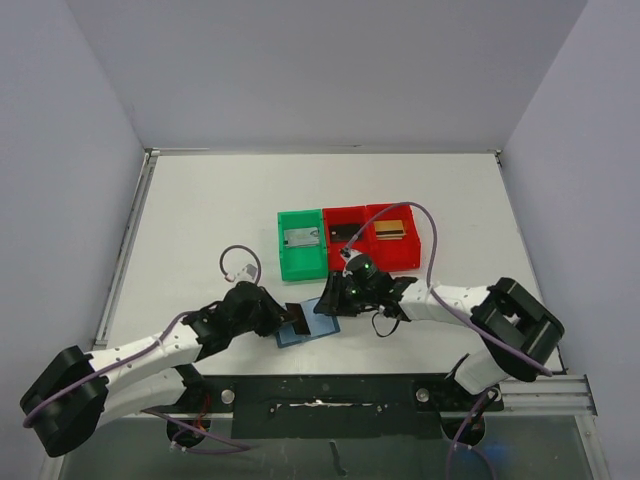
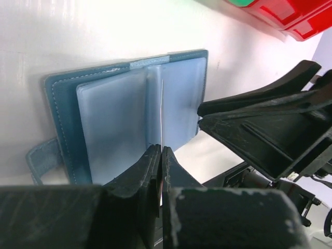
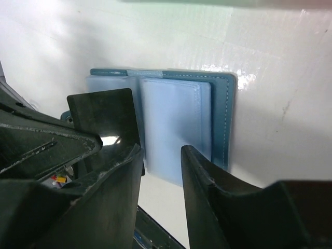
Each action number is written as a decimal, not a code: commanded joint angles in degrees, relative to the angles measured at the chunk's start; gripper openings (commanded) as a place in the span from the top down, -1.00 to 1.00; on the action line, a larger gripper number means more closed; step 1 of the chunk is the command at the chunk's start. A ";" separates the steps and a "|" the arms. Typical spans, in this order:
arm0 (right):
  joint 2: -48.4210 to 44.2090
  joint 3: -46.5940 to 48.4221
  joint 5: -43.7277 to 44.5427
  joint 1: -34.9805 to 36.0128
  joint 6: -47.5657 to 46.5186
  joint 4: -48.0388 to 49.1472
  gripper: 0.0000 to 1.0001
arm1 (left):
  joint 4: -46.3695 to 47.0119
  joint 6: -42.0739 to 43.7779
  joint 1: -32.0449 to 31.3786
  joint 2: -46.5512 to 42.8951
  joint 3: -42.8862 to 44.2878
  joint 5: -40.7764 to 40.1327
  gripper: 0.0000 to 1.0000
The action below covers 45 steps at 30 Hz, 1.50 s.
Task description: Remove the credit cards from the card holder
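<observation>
- The left claw (image 2: 158,155) is pressed together on a thin dark card (image 3: 104,116) and pinches it by one edge. The card is held at a slant over the open card holder (image 2: 119,119).
- I cannot tell whether the far edge of the card is free of its pocket or sits inside it.
- The right claw (image 3: 161,150) is spread, with nothing between its fingers. It hangs over the half of the card holder on its own side. The views do not show whether it touches that half.
- The card holder lies open and flat on the table (image 1: 220,210), between the two claws, with its clear sleeves facing up.
- Behind the card holder a green bin (image 1: 300,265) and two red bins (image 1: 395,260) stand in a row, side against side. A flat card-like thing lies in each.
- Possible trouble: the pinch holds only a narrow strip of the card. If the sleeve drags on the card, it can twist or slip out of the left claw.
- Possible trouble: the card holder looks light. If nothing presses it down, a pull on the card can lift or slide the whole holder.
- Possible trouble: the claws are very near each other, so a sideways move can knock the card against the right fingers.
</observation>
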 commanded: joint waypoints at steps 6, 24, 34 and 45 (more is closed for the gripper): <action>-16.22 1.12 10.60 -1.26 -6.73 -3.52 0.02 | -4.23 6.16 0.05 -6.21 6.75 -1.65 1.00; -39.14 -14.74 4.12 -15.68 -4.71 6.62 -0.95 | 6.76 21.76 -0.48 -10.11 11.06 -1.38 1.00; -31.57 -20.89 -15.76 -21.34 5.81 33.85 -0.93 | 15.41 16.05 -0.22 -11.08 7.46 2.04 1.00; -22.52 -17.38 -25.10 -19.23 6.90 44.60 -0.49 | 23.60 15.42 0.73 -6.64 7.46 10.99 1.00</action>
